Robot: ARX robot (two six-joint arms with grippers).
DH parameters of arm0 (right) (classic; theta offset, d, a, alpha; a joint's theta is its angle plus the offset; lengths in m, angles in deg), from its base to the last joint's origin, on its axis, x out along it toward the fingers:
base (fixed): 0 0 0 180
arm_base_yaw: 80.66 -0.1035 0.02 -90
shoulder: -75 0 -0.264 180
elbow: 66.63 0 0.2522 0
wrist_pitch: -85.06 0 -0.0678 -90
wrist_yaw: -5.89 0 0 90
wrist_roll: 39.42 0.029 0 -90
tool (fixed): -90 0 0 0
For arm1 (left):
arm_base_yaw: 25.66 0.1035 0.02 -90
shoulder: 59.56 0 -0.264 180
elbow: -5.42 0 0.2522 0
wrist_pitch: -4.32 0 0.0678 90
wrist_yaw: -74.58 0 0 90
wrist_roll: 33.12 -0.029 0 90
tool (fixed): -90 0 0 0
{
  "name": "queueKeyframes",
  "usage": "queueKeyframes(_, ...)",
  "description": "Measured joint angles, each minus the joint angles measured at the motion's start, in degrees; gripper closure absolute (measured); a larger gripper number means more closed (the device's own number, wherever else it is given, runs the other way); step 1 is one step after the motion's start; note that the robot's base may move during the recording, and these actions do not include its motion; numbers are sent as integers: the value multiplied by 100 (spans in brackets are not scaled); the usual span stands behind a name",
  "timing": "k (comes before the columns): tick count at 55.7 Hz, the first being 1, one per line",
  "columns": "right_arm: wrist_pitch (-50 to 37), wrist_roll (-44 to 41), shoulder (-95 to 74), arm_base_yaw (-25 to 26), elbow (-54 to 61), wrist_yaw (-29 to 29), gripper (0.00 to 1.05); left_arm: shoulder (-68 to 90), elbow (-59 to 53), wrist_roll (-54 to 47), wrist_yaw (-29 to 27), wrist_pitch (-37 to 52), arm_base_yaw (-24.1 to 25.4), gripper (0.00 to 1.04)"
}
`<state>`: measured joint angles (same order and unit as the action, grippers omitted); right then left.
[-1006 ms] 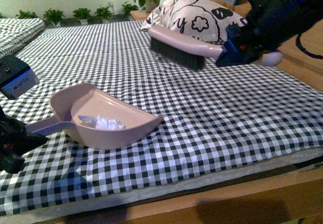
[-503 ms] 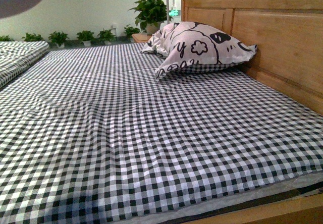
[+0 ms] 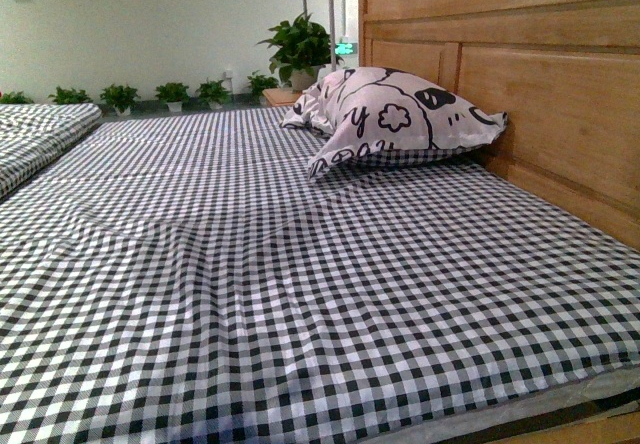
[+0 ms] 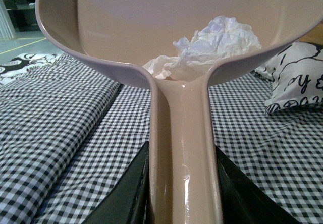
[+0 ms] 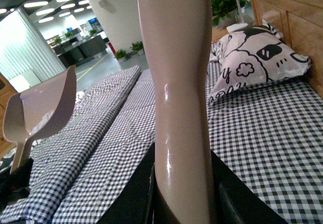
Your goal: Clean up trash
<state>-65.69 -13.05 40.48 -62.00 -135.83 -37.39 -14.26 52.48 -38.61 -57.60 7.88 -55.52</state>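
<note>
Your left gripper (image 4: 182, 183) clamps the smooth pinkish dustpan (image 4: 126, 27) by its handle, with the crumpled white trash (image 4: 209, 47) lying inside its scoop. Your right gripper (image 5: 184, 193) grips a glossy brush handle (image 5: 179, 72) above the checkered bedsheet (image 3: 300, 294).

A black-and-white checked sheet (image 3: 300, 284) is covering the bed and filling most of the front view. A white pillow (image 3: 395, 114) with black cartoon prints is lying on it in the upper right of the frame, leaning against the wooden headboard (image 3: 520, 74) that is running along the right edge. Behind the pillow, at top centre, a leafy potted plant (image 3: 300, 49) is standing beside a white lamp stand (image 3: 328, 14). A row of small potted plants (image 3: 165, 94) is lining the pale wall (image 3: 130, 24) at upper left.
</note>
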Motion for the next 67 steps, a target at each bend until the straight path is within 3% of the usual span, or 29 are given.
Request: queueKeyframes(67,-79,22,11,44,35,-85,84,-13,-70,83,-24,-9,-70,77)
